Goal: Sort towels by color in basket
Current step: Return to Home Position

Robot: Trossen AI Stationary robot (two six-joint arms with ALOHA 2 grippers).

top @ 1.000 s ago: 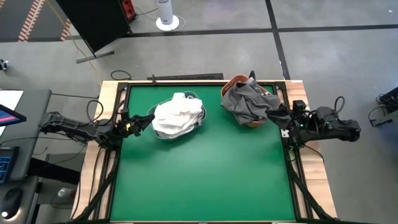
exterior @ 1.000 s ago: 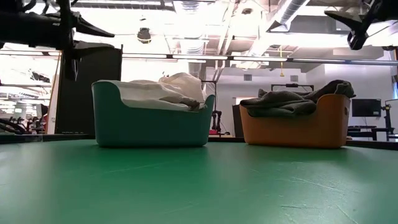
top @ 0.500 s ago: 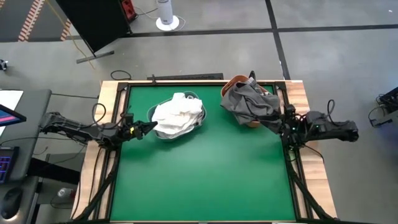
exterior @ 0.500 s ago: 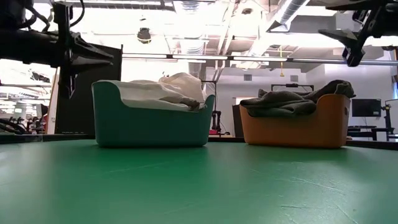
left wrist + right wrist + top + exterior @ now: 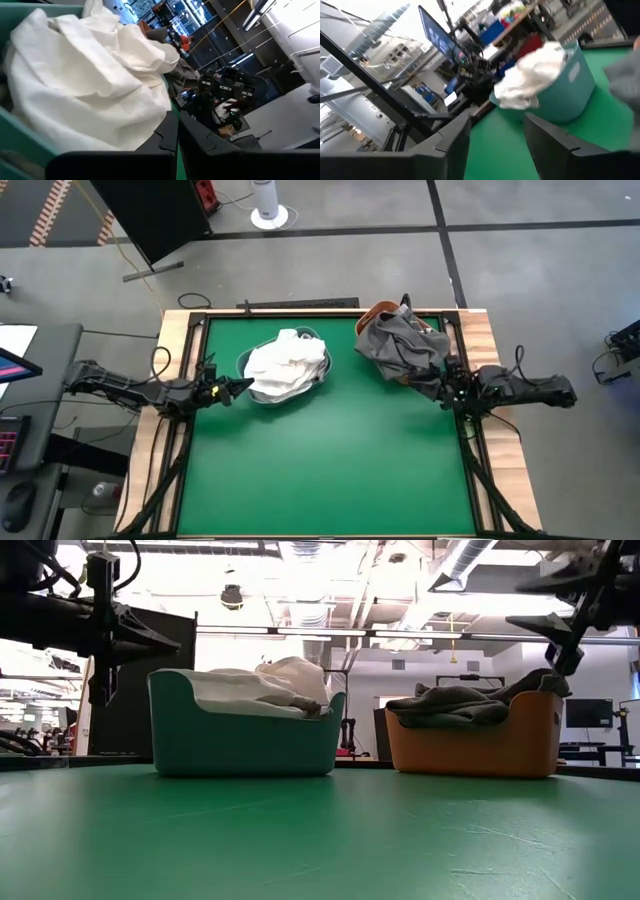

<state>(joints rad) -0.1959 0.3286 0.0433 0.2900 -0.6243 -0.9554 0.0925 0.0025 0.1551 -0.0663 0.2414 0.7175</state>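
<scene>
white towels (image 5: pixel 286 366) heaped in teal bin (image 5: pixel 240 740); grey towels (image 5: pixel 400 345) draped over orange bin (image 5: pixel 470 745)

I look out over a grey concrete floor (image 5: pixel 330 270) crossed by dark tape lines (image 5: pixel 540 224), with a black panel (image 5: pixel 150 215) and a white cylindrical stand (image 5: pixel 268 200) at its far side. Overhead, exposed ducts (image 5: pixel 462 558) run under bright ceiling lights (image 5: pixel 300 562). A grey desk (image 5: pixel 50 345) sits at the left edge of the high view.

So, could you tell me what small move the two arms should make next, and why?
Probably pull both arms back to rest. No loose towel lies on the table: white towels fill the teal bin, grey towels the orange bin. The left gripper, shut beside the teal bin, and the right gripper, open by the orange bin, hold nothing.
</scene>
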